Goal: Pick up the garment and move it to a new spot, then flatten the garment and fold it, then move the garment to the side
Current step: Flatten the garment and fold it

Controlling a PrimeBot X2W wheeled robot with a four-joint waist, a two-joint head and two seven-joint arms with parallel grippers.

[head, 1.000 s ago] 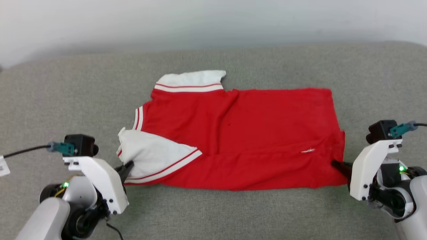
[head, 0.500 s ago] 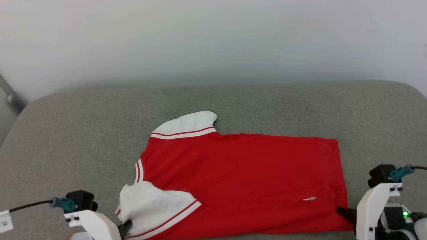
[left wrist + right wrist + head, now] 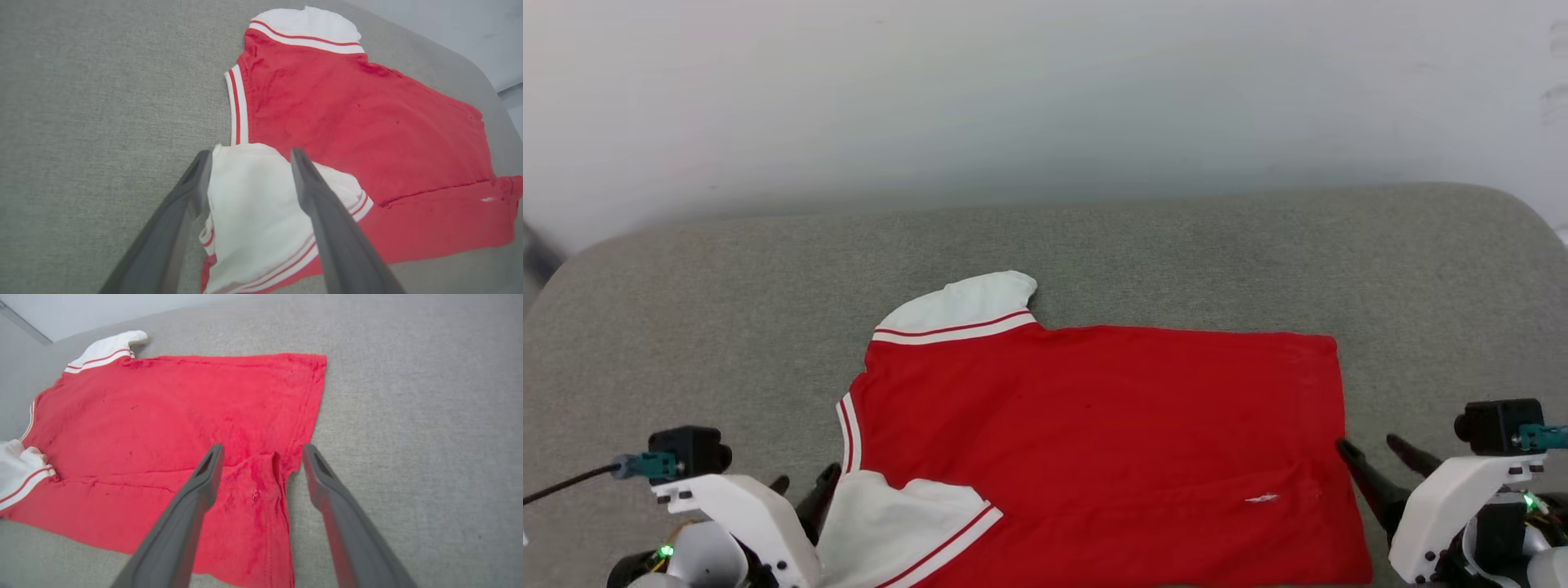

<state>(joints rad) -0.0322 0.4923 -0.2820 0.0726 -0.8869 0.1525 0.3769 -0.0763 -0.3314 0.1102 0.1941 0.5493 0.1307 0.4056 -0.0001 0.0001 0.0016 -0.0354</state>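
1. The garment is plain bright red across its body.
2. Its far sleeve and near sleeve are white, each edged with a red-and-white striped band.
3. The collar carries thin red and white stripes.
4. The woven surface beneath is mottled grey; the wall is pale grey-white.
5. The left hand and right hand have dark grey fingers and white shells.

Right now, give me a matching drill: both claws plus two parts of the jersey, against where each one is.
Column one: 1 left claw; 2 right claw; 3 striped collar; 4 far sleeve.
Column two: A sticking out along the far edge; B open at the red hem; C open at the near white sleeve; D jersey's left edge, between the sleeves.
Pairs: 1-C, 2-B, 3-D, 4-A.
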